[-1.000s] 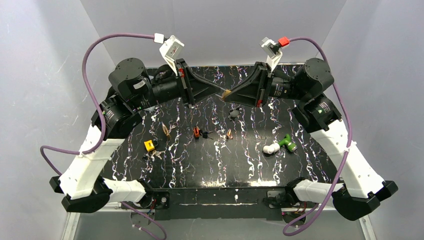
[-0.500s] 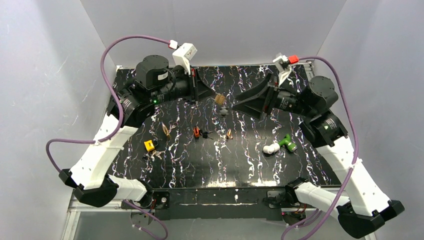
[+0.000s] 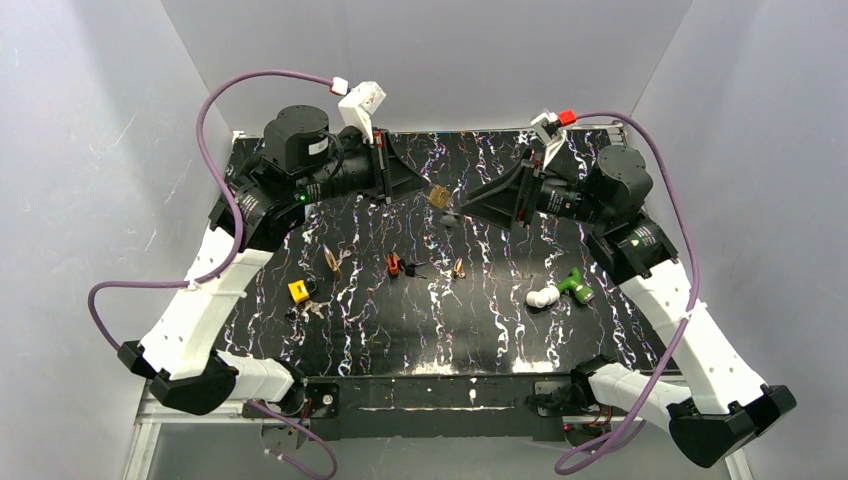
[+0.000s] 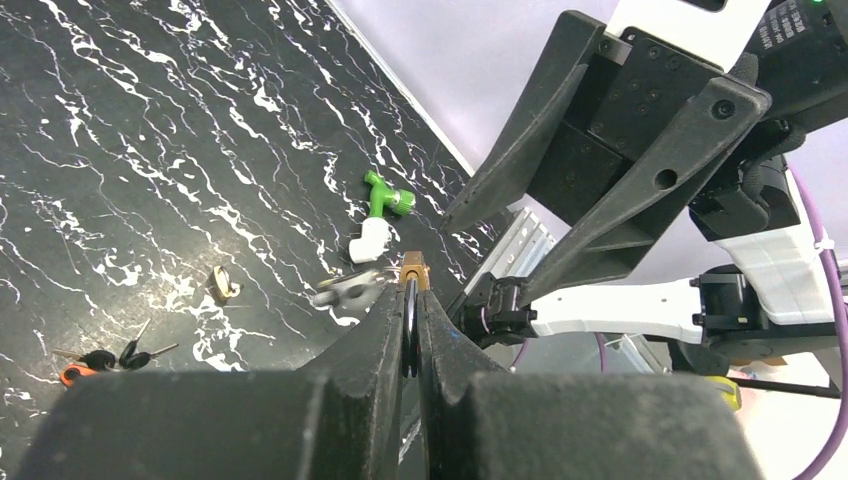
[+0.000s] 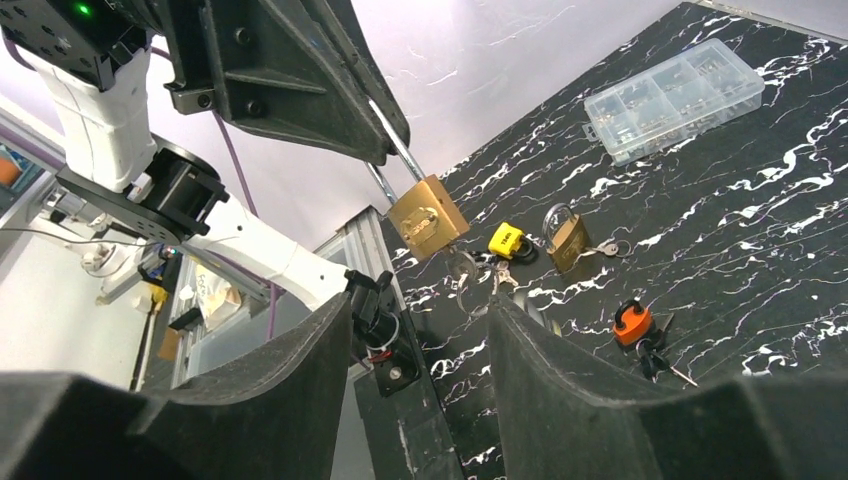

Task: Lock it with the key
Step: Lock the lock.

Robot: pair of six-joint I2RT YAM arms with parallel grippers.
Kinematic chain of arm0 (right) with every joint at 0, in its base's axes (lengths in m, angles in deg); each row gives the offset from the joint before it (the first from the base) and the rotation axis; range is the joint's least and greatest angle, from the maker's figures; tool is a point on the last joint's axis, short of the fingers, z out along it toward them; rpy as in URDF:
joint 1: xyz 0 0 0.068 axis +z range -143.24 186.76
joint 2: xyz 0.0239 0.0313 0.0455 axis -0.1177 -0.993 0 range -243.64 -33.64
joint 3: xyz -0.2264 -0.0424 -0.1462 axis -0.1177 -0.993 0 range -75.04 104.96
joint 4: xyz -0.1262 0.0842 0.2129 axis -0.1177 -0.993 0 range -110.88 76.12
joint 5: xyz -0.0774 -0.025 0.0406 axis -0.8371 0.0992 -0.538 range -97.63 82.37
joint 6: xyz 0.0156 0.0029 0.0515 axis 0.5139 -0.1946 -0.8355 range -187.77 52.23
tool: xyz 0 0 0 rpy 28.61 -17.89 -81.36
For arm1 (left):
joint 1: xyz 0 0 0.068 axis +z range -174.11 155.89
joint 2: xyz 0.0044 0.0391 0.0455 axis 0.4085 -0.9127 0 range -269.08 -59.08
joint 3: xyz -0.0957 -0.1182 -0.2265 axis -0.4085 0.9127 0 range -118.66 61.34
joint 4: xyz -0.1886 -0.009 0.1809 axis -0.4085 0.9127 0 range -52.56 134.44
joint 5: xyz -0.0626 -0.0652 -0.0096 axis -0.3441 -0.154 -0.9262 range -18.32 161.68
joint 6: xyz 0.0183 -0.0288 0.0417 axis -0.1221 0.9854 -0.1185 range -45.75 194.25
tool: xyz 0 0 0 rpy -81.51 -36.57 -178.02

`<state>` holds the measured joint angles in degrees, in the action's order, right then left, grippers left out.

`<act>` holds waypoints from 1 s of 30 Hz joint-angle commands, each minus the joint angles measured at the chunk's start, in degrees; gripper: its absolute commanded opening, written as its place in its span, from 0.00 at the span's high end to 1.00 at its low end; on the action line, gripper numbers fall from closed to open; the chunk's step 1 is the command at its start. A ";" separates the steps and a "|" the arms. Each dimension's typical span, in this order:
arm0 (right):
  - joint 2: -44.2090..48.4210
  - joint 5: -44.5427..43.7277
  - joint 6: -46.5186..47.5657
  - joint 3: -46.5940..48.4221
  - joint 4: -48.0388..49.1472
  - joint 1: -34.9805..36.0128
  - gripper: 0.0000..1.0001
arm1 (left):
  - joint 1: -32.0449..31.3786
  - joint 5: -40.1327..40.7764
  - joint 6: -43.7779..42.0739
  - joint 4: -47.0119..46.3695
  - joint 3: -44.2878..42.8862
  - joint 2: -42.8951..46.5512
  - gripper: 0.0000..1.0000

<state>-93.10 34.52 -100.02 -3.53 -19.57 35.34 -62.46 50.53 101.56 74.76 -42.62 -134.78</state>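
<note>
The left tool [image 4: 411, 300] extends from the left side with its fingers pinched narrow on the steel loop of the brass padlock [image 5: 428, 217]. This padlock hangs in the air above the far middle of the table [image 3: 450, 335], body downward and tilted, touching nothing but that tool. A silvery key [image 5: 461, 264] shows at the lower end of the padlock's body; whether it sits fully in the keyhole I cannot tell. Well to the left of the padlock and nearer the arm bases, a yellow padlock [image 3: 298, 291] lies on the table with a few loose keys [image 3: 316, 309] just beside it. Closer to the held padlock, also on its left, a second brass lock [image 3: 332, 260] lies on its side. Just left of the padlock and nearer the bases sits an orange padlock with black keys [image 3: 413, 270] touching it. Slightly right of the padlock, on the same near side, is a small brass lock [image 3: 458, 268]. Just to the right of the padlock the right tool [image 3: 470, 202] points at it with its fingers spread wide, holding nothing and apart from the lock. Well to the right of the padlock and nearer the bases, a green and white pipe fitting [image 3: 560, 290] lies on the table
</note>
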 commanded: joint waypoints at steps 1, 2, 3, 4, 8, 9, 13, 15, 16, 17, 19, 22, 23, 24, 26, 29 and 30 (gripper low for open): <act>0.08 -1.38 3.13 0.53 2.04 1.01 0.43 | 0.63 -3.08 1.88 -2.28 -2.18 -0.12 1.00; -0.14 -2.10 4.09 0.72 1.42 1.42 0.43 | 0.68 -3.30 2.07 -2.52 -2.13 -0.15 1.00; -0.46 -2.63 5.07 1.04 0.76 1.87 0.43 | 0.68 -3.44 2.25 -2.64 -2.09 -0.26 1.00; -0.75 -3.29 5.92 1.32 0.17 2.33 0.44 | 0.74 -3.44 2.30 -2.68 -2.18 -0.35 1.00; -1.47 -6.28 9.22 2.30 -1.98 4.49 0.45 | 0.99 -3.84 2.63 -2.78 -2.32 -0.61 1.00; -1.57 -7.53 10.19 2.65 -2.86 5.19 0.46 | 1.08 -4.01 2.78 -2.85 -2.36 -0.66 1.00; -2.32 -11.10 13.09 4.06 -5.36 7.94 0.48 | 1.23 -4.48 3.06 -3.04 -2.52 -0.85 1.00; -2.84 -13.00 14.13 4.64 -6.62 8.88 0.52 | 1.33 -4.79 3.23 -3.12 -2.60 -1.03 1.00; -2.99 -13.75 14.55 4.74 -6.90 9.21 0.53 | 1.29 -4.90 3.27 -3.13 -2.67 -1.11 1.00; -3.08 -14.28 14.72 4.73 -6.95 9.36 0.54 | 1.27 -5.01 3.33 -3.20 -2.76 -1.18 1.00; -3.20 -15.18 14.83 4.58 -6.88 9.46 0.56 | 1.39 -5.11 3.37 -3.20 -2.81 -1.12 1.00; -3.00 -16.34 14.94 4.19 -6.56 9.46 0.66 | 1.36 -5.18 3.35 -3.04 -2.95 -1.17 1.00; -2.89 -16.75 14.86 4.00 -6.42 9.48 0.70 | 1.43 -5.26 3.35 -2.93 -3.12 -1.21 1.00; -2.79 -17.14 14.85 3.78 -6.34 9.48 0.74 | 1.48 -5.26 3.36 -2.84 -3.22 -1.34 1.00; -2.63 -17.75 14.81 3.51 -6.22 9.48 0.81 | 1.44 -5.35 3.34 -2.72 -3.37 -1.35 1.00; -2.31 -18.76 14.76 3.08 -5.95 9.47 0.97 | 1.59 -5.30 3.37 -2.69 -3.40 -1.49 1.00; -2.19 -19.18 14.71 2.92 -5.98 9.44 0.98 | 1.58 -5.31 3.37 -2.64 -3.37 -1.50 1.00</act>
<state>-96.36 18.55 -85.96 -1.54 -27.59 44.72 -61.01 46.83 104.51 73.43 -43.72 -136.62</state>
